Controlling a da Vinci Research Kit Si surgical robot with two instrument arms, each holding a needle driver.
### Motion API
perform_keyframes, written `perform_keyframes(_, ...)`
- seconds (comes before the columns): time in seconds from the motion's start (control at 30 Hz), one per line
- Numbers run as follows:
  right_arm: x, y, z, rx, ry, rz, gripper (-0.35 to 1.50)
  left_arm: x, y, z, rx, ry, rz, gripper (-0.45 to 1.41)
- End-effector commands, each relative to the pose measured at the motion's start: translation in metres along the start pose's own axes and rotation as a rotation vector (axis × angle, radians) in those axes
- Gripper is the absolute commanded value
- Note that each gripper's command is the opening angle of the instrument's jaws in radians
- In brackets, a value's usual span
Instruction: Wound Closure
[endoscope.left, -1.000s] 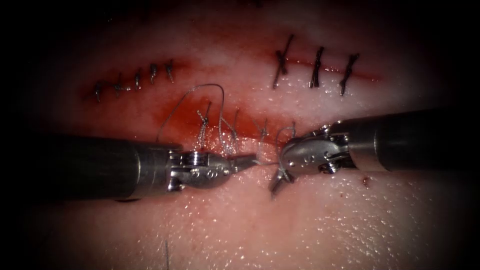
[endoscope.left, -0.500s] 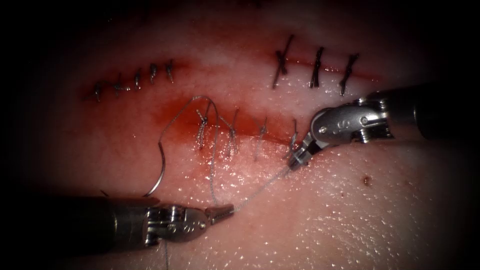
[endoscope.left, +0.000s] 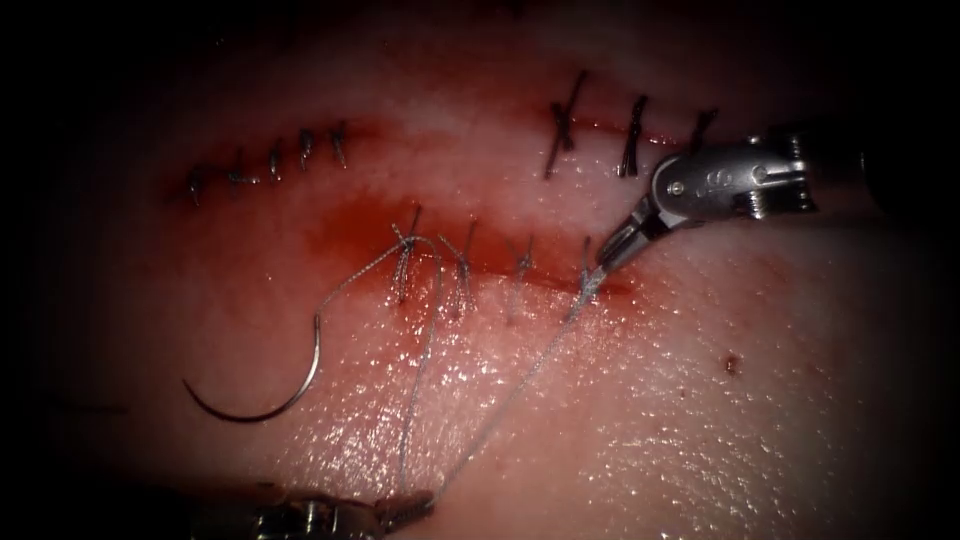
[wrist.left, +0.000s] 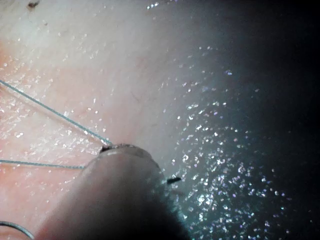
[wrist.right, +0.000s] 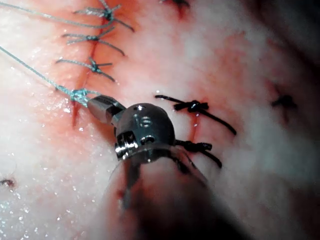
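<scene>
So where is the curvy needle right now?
In the endoscope view the needle lies loose on the tissue, left of the cut and below its leftmost stitch; neither tool holds it, and thread trails from it.

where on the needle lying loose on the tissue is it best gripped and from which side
Probably on the needle body between mid-curve and the thread end. It lies flat on the tissue left of the cut, held by neither tool, so come from above with the jaws across the wire.
</scene>
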Motion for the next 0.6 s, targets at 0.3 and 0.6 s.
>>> perform_keyframes(0.3,-0.0018,0.0026,-0.0012,-0.128,0.044,0.077,-0.35,0.0010,0.0038,0.0017,-0.033,0.003,0.016,-0.45)
perform_keyframes(0.6,-0.0024,0.0035,-0.0016,-0.248,0.053,0.150,-0.35,0.0002,0.0069,0.0019,-0.057,-0.004,0.008,-0.45)
